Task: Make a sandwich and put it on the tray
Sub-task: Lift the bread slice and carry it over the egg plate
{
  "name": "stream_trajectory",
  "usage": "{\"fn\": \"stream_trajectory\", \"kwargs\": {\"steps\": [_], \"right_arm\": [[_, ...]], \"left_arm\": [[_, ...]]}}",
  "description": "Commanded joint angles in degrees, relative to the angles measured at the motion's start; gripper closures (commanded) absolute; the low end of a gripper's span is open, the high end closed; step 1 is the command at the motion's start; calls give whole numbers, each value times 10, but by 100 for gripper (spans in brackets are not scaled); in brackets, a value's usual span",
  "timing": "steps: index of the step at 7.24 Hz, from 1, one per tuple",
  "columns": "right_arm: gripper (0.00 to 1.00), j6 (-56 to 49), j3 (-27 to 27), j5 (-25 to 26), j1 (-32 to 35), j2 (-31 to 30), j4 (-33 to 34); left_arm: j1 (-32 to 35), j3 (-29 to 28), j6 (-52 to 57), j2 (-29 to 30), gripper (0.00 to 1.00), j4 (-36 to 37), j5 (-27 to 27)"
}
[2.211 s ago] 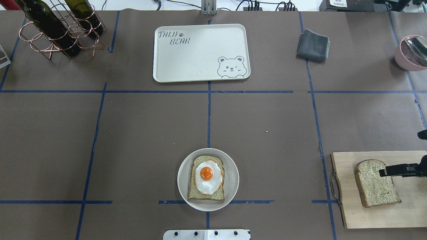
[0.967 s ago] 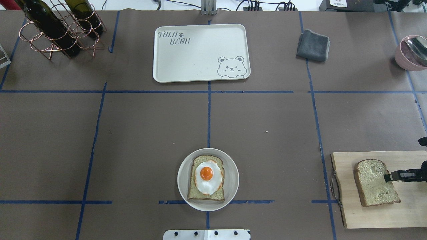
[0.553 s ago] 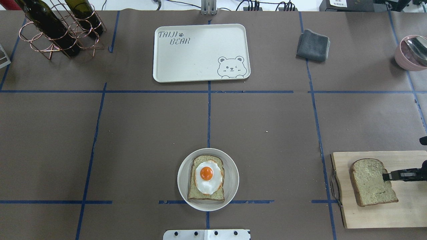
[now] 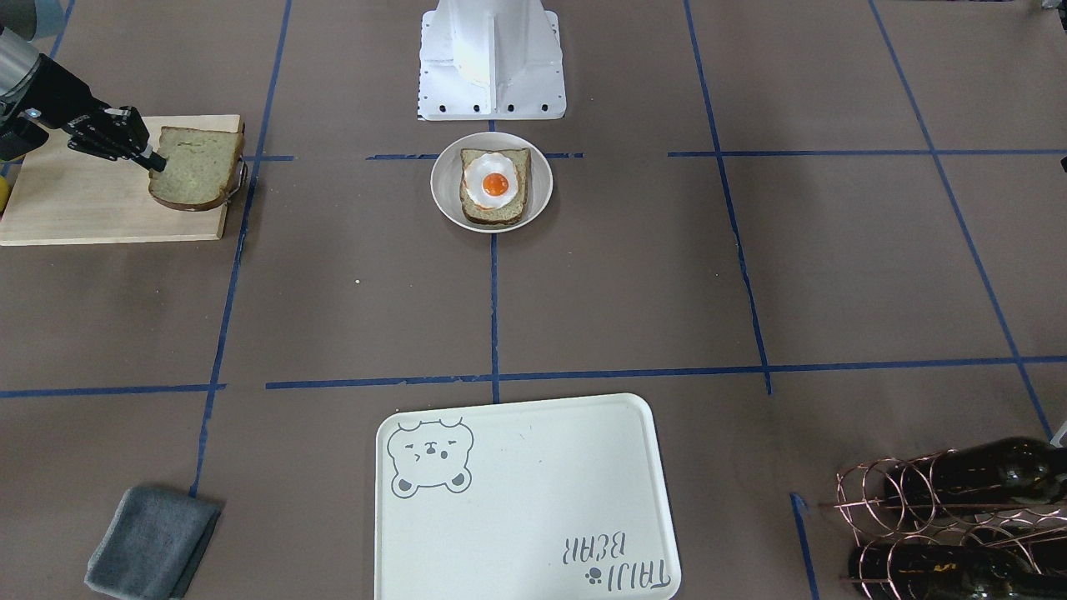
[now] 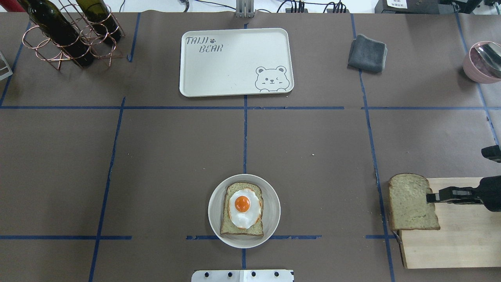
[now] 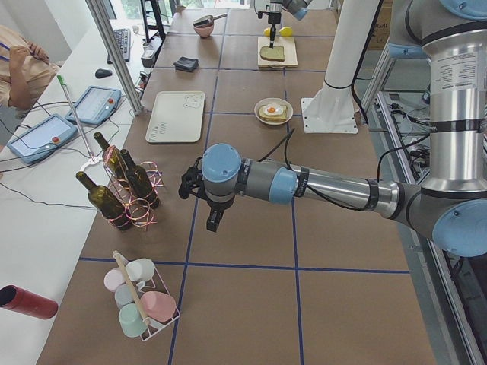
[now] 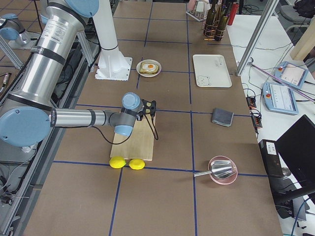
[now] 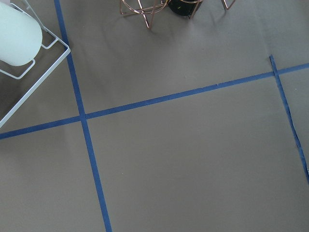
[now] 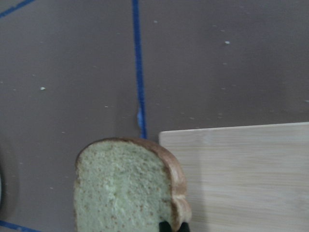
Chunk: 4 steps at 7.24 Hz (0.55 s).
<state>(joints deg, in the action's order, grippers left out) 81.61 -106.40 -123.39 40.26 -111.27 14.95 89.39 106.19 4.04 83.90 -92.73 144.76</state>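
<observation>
One bread slice [image 5: 234, 229] with a fried egg [image 5: 243, 207] on top lies on the round white dish [image 5: 214, 211] at the table's near centre; the dish also shows in the front view [image 4: 442, 187]. My right gripper [image 5: 429, 196] is shut on the right edge of a second bread slice [image 5: 409, 203]. It holds the slice above the left edge of the wooden cutting board [image 5: 462, 243]. The right wrist view shows this slice [image 9: 123, 188] over the board's corner. The cream bear tray [image 5: 236, 62] lies bare at the far centre. My left gripper [image 6: 214, 222] hangs over bare table; I cannot tell whether it is open.
A folded grey cloth [image 5: 368, 53] lies right of the tray. A copper rack with wine bottles [image 5: 70, 35] stands far left. A pink bowl with a scoop [image 5: 481, 62] sits far right. Two lemons [image 7: 127, 163] lie by the board. A cup rack [image 6: 141, 304] stands near the left arm.
My right gripper closed on the slice's right edge, lifted it off the board and carried it left to the board's left edge. Dish and tray have not moved.
</observation>
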Motion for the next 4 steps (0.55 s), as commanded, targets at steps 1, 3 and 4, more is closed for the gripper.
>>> {"fn": "stream_trajectory", "kwargs": {"steps": [1, 3, 4], "right_arm": [[100, 89, -4, -1, -57, 118, 9], [100, 126, 2, 25, -111, 246, 93], [100, 137, 2, 87, -155, 297, 142]], "left_arm": [[0, 0, 0, -1, 0, 0, 0], [0, -2, 1, -1, 0, 0, 0], [0, -3, 1, -1, 0, 0, 0]]}}
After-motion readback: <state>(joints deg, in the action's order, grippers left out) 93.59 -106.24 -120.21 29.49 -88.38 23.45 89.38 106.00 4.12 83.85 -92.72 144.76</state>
